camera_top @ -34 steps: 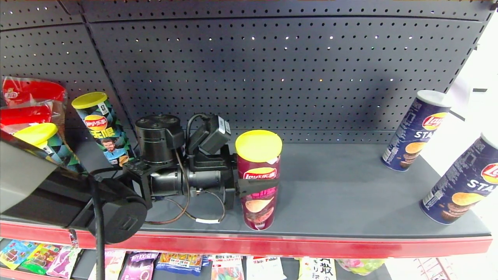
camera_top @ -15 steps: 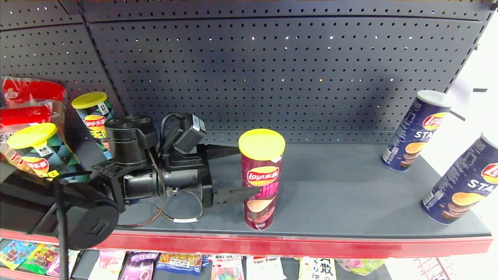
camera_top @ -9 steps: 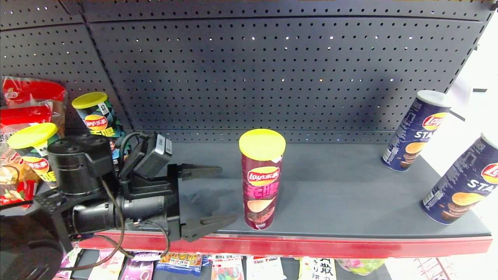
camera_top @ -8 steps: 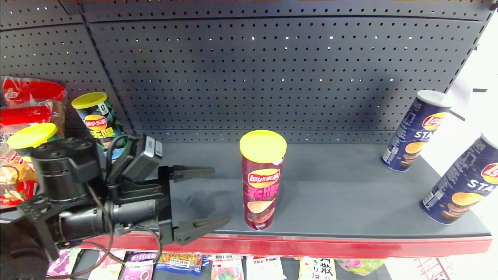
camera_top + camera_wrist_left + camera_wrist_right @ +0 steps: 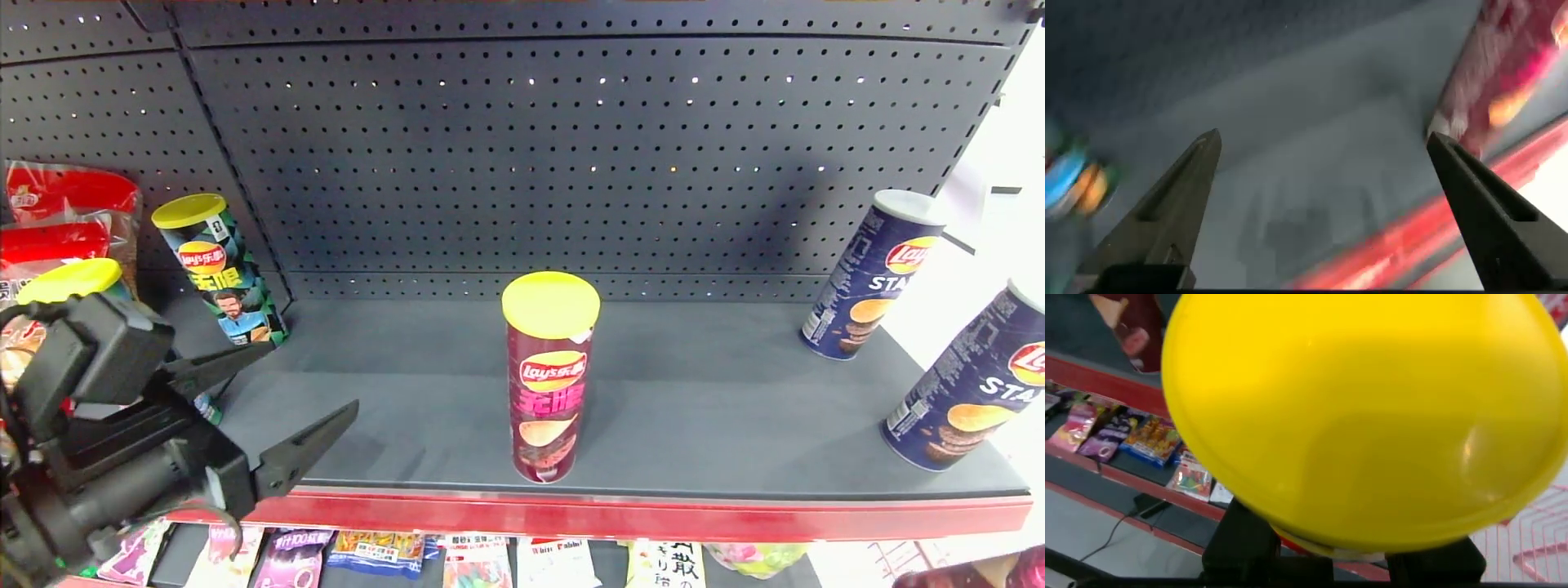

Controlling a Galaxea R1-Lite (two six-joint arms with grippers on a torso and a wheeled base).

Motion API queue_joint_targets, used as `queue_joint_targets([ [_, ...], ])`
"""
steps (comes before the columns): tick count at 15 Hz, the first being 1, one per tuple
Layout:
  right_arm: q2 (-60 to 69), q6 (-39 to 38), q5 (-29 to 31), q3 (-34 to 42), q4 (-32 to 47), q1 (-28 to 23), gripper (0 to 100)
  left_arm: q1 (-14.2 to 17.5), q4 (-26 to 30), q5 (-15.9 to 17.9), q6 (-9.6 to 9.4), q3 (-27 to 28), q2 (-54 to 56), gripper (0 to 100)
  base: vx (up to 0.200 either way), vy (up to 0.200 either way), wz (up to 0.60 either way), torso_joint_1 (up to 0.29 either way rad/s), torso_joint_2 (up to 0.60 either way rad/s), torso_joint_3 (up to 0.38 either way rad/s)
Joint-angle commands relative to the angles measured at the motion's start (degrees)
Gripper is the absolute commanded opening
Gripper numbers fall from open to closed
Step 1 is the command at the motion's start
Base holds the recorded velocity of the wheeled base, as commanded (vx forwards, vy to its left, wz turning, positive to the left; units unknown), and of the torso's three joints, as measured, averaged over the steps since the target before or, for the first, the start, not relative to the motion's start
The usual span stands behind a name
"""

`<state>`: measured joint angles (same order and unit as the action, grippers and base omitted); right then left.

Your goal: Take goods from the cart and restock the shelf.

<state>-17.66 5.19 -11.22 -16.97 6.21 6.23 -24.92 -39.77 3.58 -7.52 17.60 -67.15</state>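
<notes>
Maroon cardboard chip can with a yellow lid [image 5: 549, 384] stands upright on the grey metal shelf [image 5: 718, 408] — stocked. Left tool [image 5: 314, 376] hangs wide open, empty; right tool [image 5: 1335, 554] clasps another yellow-lidded can [image 5: 1372, 416] — not yet shelved.

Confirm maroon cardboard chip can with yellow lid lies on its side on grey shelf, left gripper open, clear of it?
No: head view shows maroon cardboard chip can with yellow lid upright on grey shelf. Left gripper open, clear of it.
</notes>
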Motion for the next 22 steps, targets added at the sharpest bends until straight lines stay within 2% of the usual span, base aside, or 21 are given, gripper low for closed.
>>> queue_joint_targets([
  [1, -22.77, 1.75, -4.6, -15.55, -0.4, 4.05, 0, -3.56, 18.41, -4.55, 1.98, 0.5, 18.72, 100, 0.0, 0.0, 0.0, 0.0, 0.0, 0.0],
  [2, -27.16, 1.75, -4.6, -18.89, -0.49, 7.13, 0, -3.56, 24.74, -4.55, 2.78, 1.21, 22.85, 100, 0.0, 0.0, 0.0, 0.0, 0.0, 0.0],
  [4, -35.25, 1.93, -4.52, -23.11, -1.2, 10.65, 0, -3.56, 33.79, -4.64, 2.95, 1.56, 29.62, 100, 0.0, 0.0, 0.0, 0.0, 0.0, 0.0],
  [6, -43.33, 2.54, -4.52, -24.34, -8.58, 10.82, 0, -3.56, 39.85, -4.38, 2.86, 1.38, 34.8, 100, 0.0, 0.0, 0.0, 0.0, 0.0, 0.0],
  [7, -48.34, 2.63, -4.52, -24.43, -13.59, 10.82, 0, -3.56, 41.08, -3.76, 2.86, 1.21, 36.65, 100, 0.0, 0.0, 0.0, 0.0, 0.0, 0.0],
  [8, -53.0, 2.63, -4.69, -25.04, -18.86, 10.82, 0, -3.56, 41.17, -3.41, 2.86, 0.94, 37.88, 100, 0.0, 0.0, 0.0, 0.0, 0.0, 0.0],
  [9, -55.37, 2.63, -4.78, -26.01, -20.79, 10.82, 0, -3.56, 41.08, -3.41, 2.86, 0.94, 38.32, 100, 0.0, 0.0, 0.0, 0.0, 0.0, 0.0],
  [16, -73.92, 2.63, -4.17, -44.38, -21.23, 18.82, 0, -3.47, 42.05, -3.85, 2.86, 0.77, 41.22, 100, 0.0, 0.0, 0.0, 0.0, 0.0, 0.0],
  [20, -79.72, 2.63, -2.23, -54.84, -13.15, 21.9, 0, -3.38, 42.05, -4.02, 2.78, 0.77, 41.31, 100, 0.0, 0.0, 0.0, 0.0, 0.0, 0.0],
  [22, -82.97, 2.63, -1.79, -58.18, -12.88, 23.3, 0, -3.3, 42.05, -4.11, 2.69, 0.77, 41.31, 100, 0.0, 0.0, 0.0, 0.0, 0.0, 0.0],
])
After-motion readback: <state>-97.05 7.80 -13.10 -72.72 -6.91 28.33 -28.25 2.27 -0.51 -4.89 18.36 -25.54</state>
